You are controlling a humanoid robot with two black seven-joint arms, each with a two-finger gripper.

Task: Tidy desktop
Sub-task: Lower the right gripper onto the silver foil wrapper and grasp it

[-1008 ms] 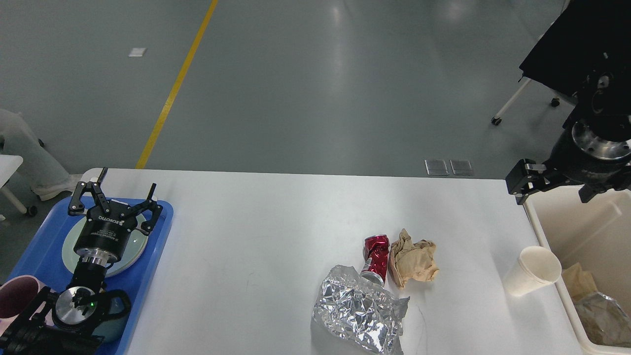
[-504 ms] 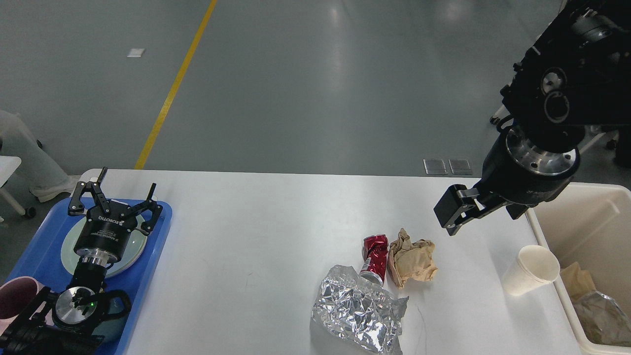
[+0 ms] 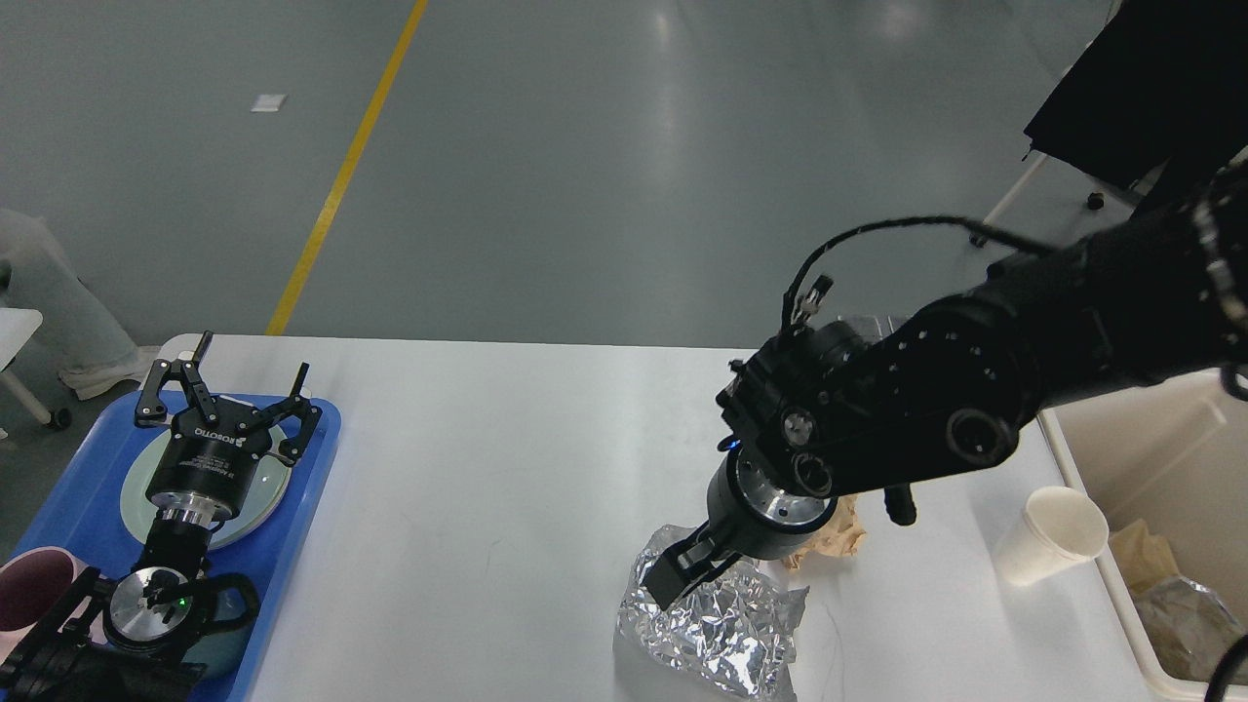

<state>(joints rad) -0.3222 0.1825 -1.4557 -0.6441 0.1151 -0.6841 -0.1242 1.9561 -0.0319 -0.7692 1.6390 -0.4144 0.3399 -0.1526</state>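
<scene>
Desk [image 3: 507, 468] is filling the lower half of the view, w/ trash still lying on it: crumpled foil [image 3: 717, 619], brown paper wad [image 3: 834, 534], paper cup [image 3: 1055, 531]. Some trash is already sitting in the cream bin [image 3: 1150, 458]. Right hand [image 3: 682, 577] is hovering over the foil; can't tell how open. Left hand [image 3: 229, 390] is gaping wide, empty, over the blue tray [image 3: 83, 507].

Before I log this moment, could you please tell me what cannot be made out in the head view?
- Right gripper: seen end-on and dark over the foil; open or shut jaws cannot be told.
- Brown paper: mostly hidden by the right arm.
- Bin: cut off by the right edge.
- Pink mug: cut off by the left edge.
</scene>
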